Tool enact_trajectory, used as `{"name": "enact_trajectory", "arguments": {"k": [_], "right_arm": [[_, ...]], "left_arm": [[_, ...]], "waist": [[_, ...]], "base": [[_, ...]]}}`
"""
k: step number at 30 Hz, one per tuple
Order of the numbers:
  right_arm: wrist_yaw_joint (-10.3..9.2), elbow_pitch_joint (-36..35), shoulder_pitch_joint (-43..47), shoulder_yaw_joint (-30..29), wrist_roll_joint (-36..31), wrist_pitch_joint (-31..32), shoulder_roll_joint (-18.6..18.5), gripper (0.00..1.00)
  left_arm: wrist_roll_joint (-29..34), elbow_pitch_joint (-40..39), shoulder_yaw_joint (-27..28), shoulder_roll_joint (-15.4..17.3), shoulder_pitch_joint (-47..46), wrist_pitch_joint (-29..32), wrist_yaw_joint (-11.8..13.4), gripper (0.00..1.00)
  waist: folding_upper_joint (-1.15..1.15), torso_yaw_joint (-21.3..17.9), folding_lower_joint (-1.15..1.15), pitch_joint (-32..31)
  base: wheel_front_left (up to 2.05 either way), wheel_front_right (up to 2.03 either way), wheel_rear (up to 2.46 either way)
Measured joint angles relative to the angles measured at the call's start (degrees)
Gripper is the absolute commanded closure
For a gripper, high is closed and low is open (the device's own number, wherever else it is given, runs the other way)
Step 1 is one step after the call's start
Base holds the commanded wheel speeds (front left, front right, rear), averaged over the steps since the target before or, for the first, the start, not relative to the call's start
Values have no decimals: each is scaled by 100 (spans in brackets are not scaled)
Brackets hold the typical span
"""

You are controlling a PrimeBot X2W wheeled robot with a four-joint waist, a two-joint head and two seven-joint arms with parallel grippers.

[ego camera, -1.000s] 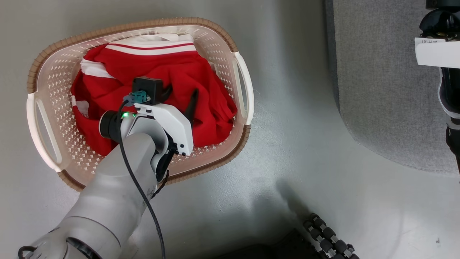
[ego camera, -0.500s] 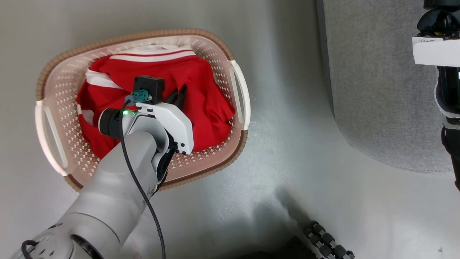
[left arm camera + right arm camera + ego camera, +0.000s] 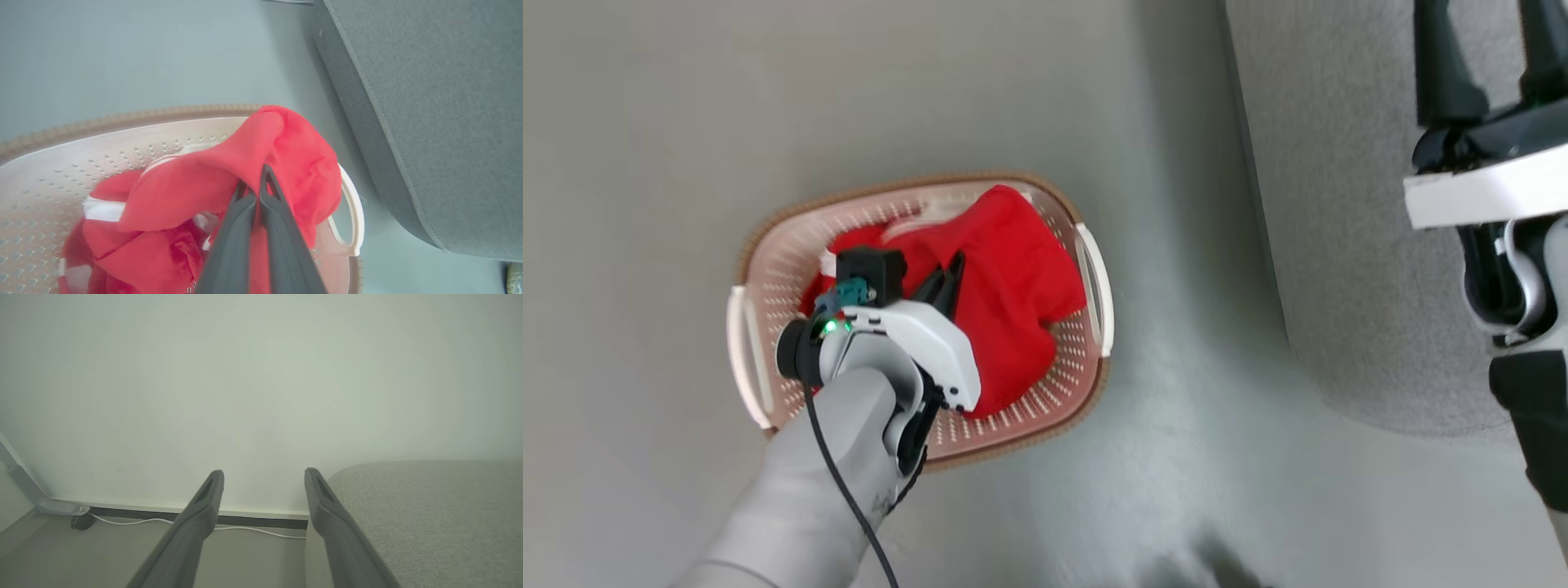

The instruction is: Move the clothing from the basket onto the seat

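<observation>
Wide grey floor (image 3: pixel 931 82) all round, and on the right the big grey seat (image 3: pixel 1339 245), bare woven fabric, its rounded edge near the basket but apart from it. The basket (image 3: pixel 915 181) sits on the floor, brown rim up, white handle on the seat side. Inside, the clothing (image 3: pixel 1021 278): red fabric heaped high, one fold bunched up above the rest and reaching over the rim toward the seat, white stripe trim showing lower down in the left wrist view. None of it is on the seat. The left hand (image 3: pixel 946 278) is over the basket, its two dark fingers pressed together and pinching that raised red fold. The right hand (image 3: pixel 263 472) is up by the seat, fingers spread wide with nothing between them, pointing at a pale wall (image 3: pixel 261 375)
</observation>
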Motion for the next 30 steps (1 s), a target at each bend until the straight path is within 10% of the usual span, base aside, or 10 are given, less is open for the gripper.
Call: {"name": "enact_trajectory", "arguments": {"k": [14, 30], "right_arm": [[1, 544, 948, 22, -205, 0, 48, 0], [0, 949, 1746, -63, -291, 0, 202, 0]], "left_arm": [[2023, -1557, 2262, -29, 1588, 0, -146, 100], [3164, -3194, 2949, -33, 1985, -1, -502, 100]], "waist": [[0, 421, 0, -1517], [0, 879, 0, -2668]], "base": [[0, 0, 0], [0, 0, 0]]}}
